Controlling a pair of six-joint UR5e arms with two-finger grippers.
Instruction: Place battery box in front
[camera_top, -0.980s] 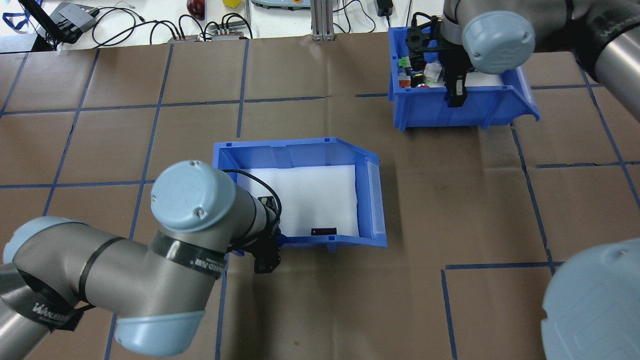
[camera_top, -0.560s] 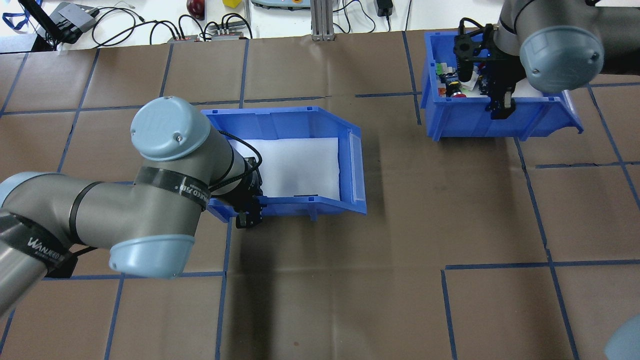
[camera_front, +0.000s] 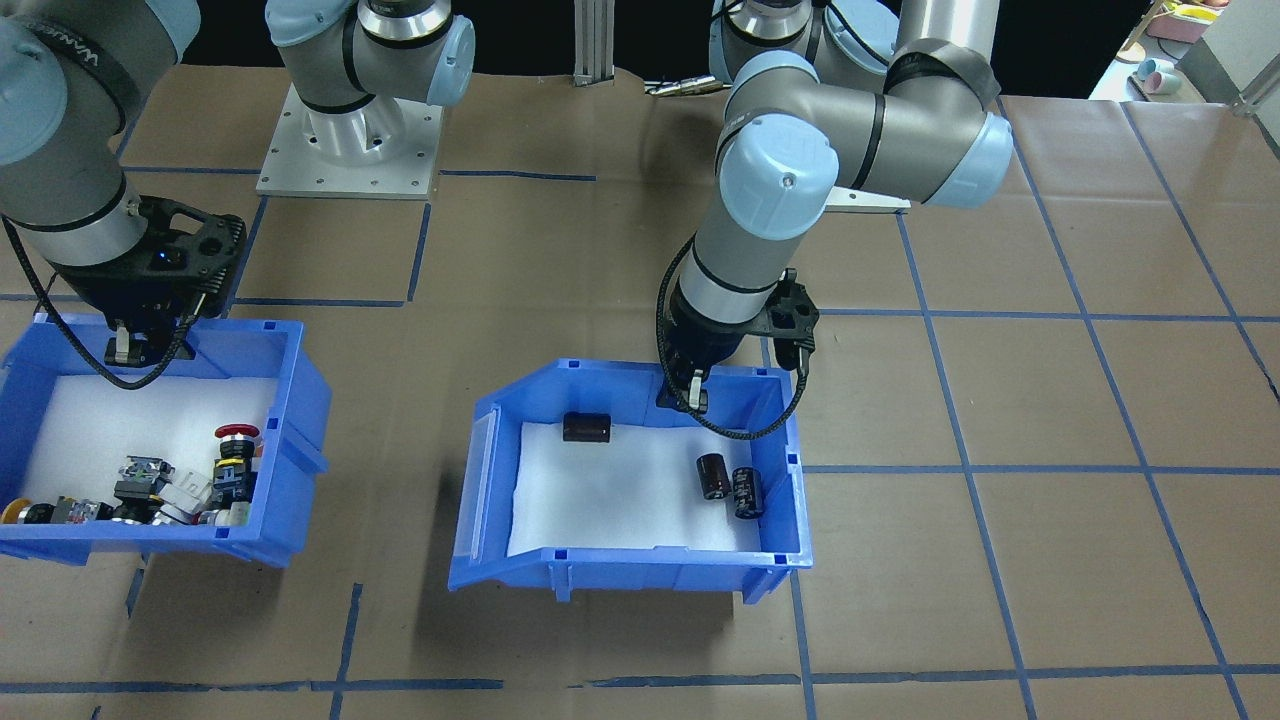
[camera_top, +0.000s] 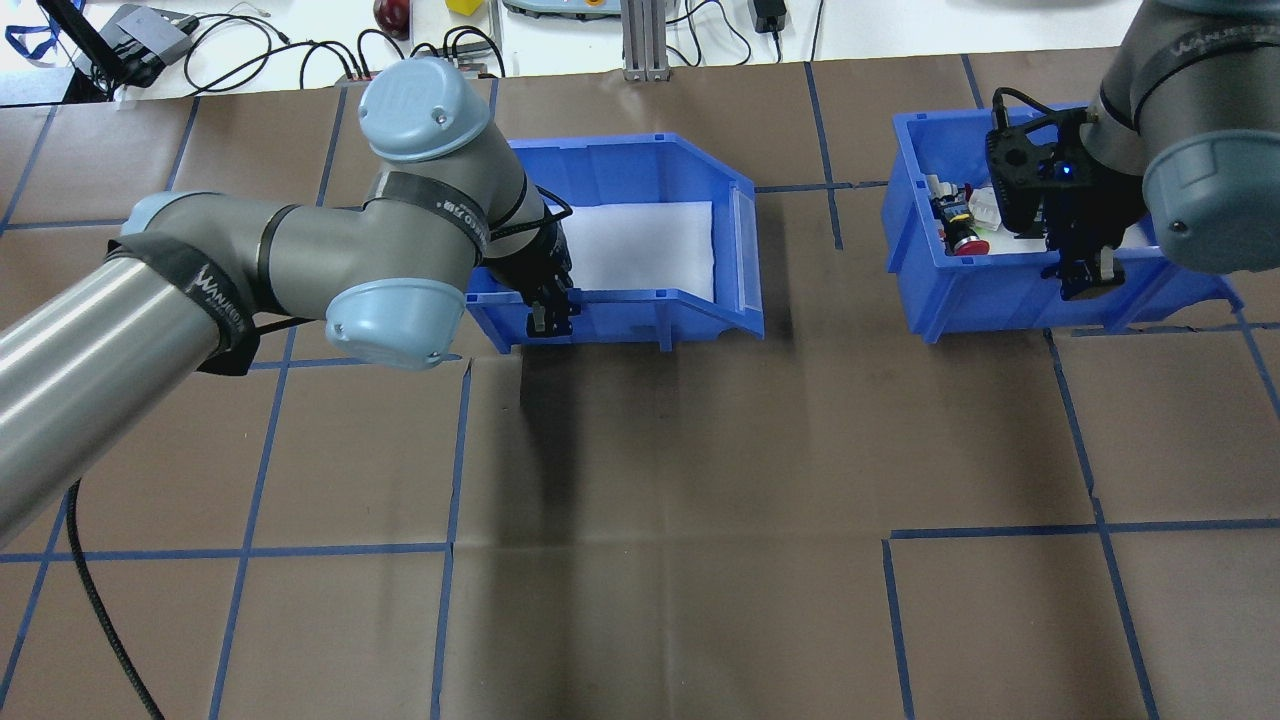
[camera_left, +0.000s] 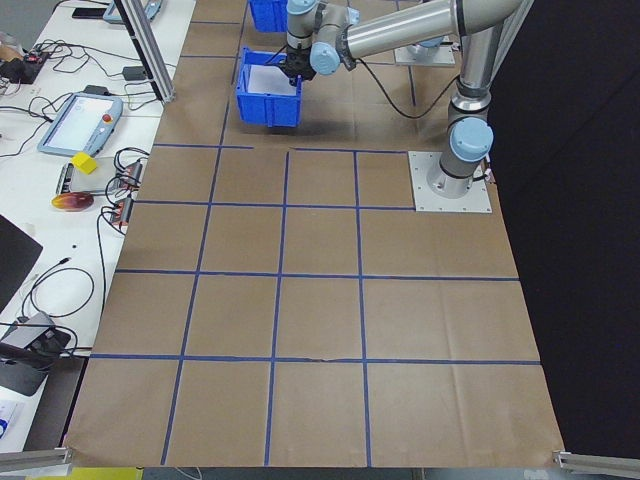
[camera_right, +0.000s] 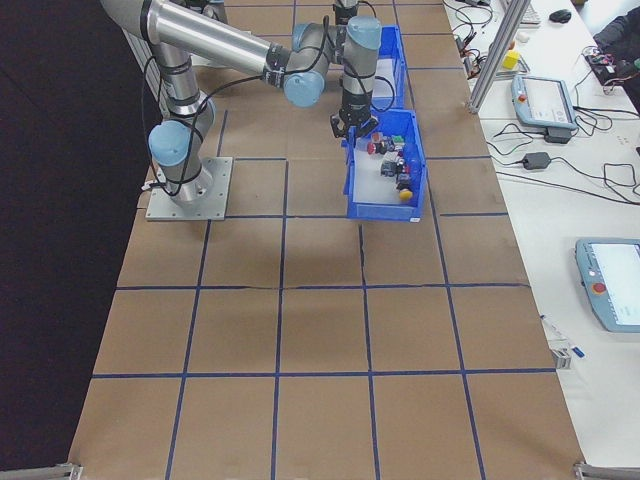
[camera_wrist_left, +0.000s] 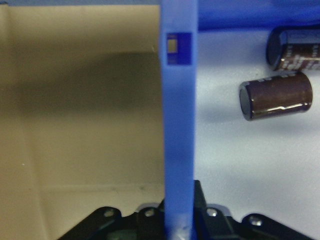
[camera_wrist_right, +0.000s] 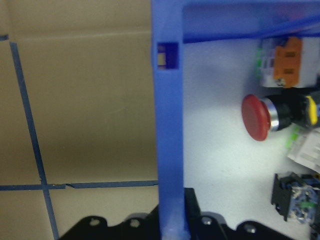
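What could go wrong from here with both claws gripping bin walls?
1. The left claw pinches only one thin side wall of the blue plastic battery bin, off-centre; the bin could tilt or slip as it moves.
2. The three dark cylindrical cells lie loose on the white foam liner, and the bin's front is low; a jolt could roll them about or out.
3. The right claw grips the blue switch bin the same way, so it could twist too.

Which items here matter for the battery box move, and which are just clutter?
Job:
- battery box, three cells on its foam
- left gripper, shut on the box's wall

Not the job:
- switch bin with push-buttons
- right gripper, shut on that bin's wall
- cables and pendant on the side bench
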